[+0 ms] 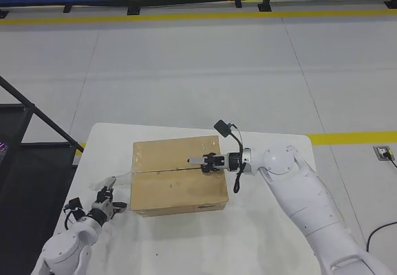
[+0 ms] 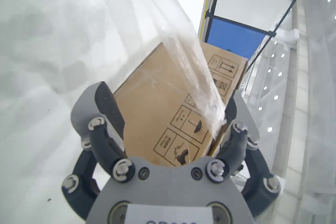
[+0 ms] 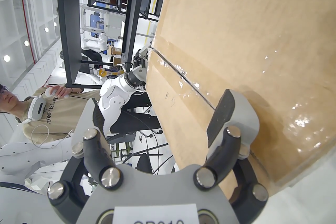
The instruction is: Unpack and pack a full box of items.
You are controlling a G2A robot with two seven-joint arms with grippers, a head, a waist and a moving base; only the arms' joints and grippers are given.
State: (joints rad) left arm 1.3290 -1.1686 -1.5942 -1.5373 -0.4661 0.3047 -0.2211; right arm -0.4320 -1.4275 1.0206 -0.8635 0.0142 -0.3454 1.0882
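The cardboard box (image 1: 177, 180), likely stiff and heavy, sits mid-way on the table (image 1: 267, 227), with thin sticky tape (image 2: 194, 70) trailing toward 8 o'clock to the spread-open left gripper (image 2: 168, 93), while the right gripper (image 3: 160, 101) hangs released over the seam (image 3: 183, 75), probably the best hold.

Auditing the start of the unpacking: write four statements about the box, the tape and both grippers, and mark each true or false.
1. The top flaps of the brown cardboard box lie closed. True.
2. The fingers of the right gripper are shut. False: they stand apart over the box's top seam.
3. A clear strip of tape runs from the box toward the left gripper. True.
4. The left gripper hangs above the box's top. False: it is beside the box, over the white table.
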